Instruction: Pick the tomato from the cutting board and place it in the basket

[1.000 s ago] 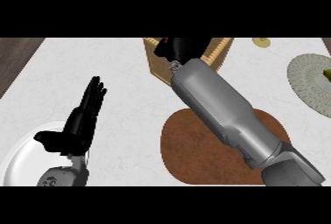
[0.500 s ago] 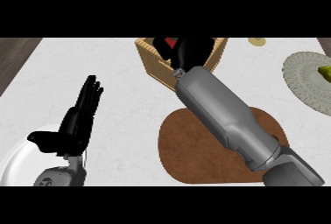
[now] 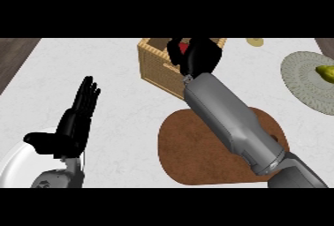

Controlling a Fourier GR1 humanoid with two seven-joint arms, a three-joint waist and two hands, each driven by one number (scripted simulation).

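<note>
1. Head view, edges: the white table [image 3: 124, 84] is running out to dark strips at the upper left and upper right corners. The basket [image 3: 158, 66] is sitting near the far edge, with its top rim being cut off by the view.
2. The right hand [image 3: 203, 57] is hanging over the basket's opening, its fingers curling round the tomato [image 3: 187, 46]. Only a red patch of the tomato is showing between the fingers, above the inside of the basket.
3. The right forearm is lying slantwise across the brown cutting board [image 3: 186, 152] and covering its right part.
4. The left hand [image 3: 73, 121] is resting at the lower left, fingers straight, close together and pointing up, holding nothing. A white plate [image 3: 14, 164] is showing just beside it at the left edge.
5. Open room: a bare stretch of table is lying between the left hand and the basket. At the right, a round woven mat [image 3: 301, 84] is carrying a yellow-green thing [image 3: 326, 73] at the view's edge.
6. Against half a second ago: the right hand is sitting farther right and nearer, toward the basket's near right side, the basket is showing more of its left wall, and the left hand is keeping its pose.
</note>
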